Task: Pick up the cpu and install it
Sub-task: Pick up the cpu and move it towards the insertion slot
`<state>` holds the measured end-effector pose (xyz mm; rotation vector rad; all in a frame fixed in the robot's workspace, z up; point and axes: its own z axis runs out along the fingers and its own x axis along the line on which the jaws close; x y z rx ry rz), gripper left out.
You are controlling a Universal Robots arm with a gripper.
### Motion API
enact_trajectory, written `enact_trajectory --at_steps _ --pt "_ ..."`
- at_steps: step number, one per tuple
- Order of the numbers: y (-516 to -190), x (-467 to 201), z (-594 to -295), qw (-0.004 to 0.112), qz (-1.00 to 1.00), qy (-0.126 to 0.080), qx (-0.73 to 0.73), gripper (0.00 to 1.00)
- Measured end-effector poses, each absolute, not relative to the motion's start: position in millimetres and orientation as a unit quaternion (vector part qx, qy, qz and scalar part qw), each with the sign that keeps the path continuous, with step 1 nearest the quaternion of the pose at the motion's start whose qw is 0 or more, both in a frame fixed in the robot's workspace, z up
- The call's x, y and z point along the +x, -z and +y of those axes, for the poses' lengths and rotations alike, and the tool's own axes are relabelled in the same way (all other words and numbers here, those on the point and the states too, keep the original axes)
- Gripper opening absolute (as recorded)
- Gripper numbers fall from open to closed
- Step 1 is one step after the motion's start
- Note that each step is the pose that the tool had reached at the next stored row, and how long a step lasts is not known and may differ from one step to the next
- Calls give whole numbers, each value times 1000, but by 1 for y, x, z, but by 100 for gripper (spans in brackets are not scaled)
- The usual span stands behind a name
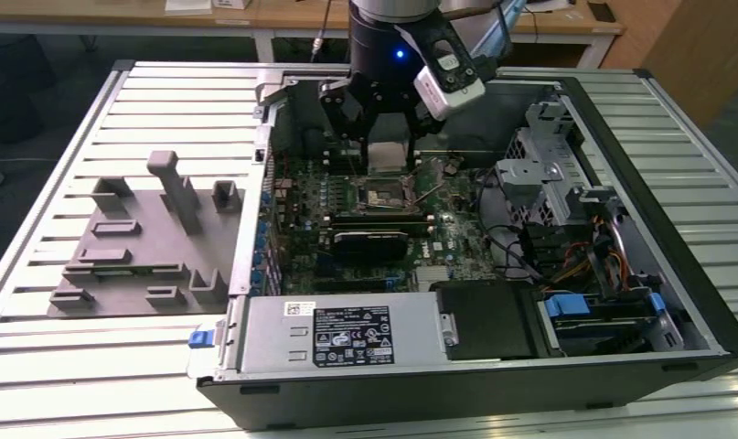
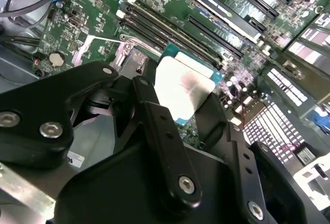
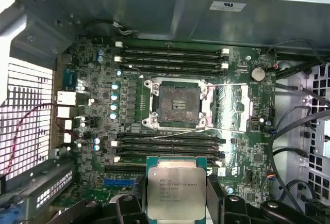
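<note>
I have my pincer (image 3: 176, 203) clamped on the cpu (image 3: 176, 190), a small flat square chip with a shiny silver metal top and a pale green rim. The black fingers (image 3: 215, 198) press against two opposite edges of it. The chip hangs inside the open black computer case (image 1: 466, 393), above the green motherboard (image 3: 242, 131). In the first wrist view the square socket (image 3: 178, 104), its dark centre bare, lies apart from the chip, with long black memory slots (image 3: 170, 144) between them. On the slatted metal tabletop (image 1: 51, 366), grey plastic fixture blocks (image 1: 149, 238) sit beside the case, on the exterior view's left.
</note>
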<state>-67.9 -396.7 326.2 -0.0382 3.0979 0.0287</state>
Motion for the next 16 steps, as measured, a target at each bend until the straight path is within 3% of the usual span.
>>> enact_trajectory --at_steps 16 --pt "-301 -54 -393 22 1000 -8 -9 55"
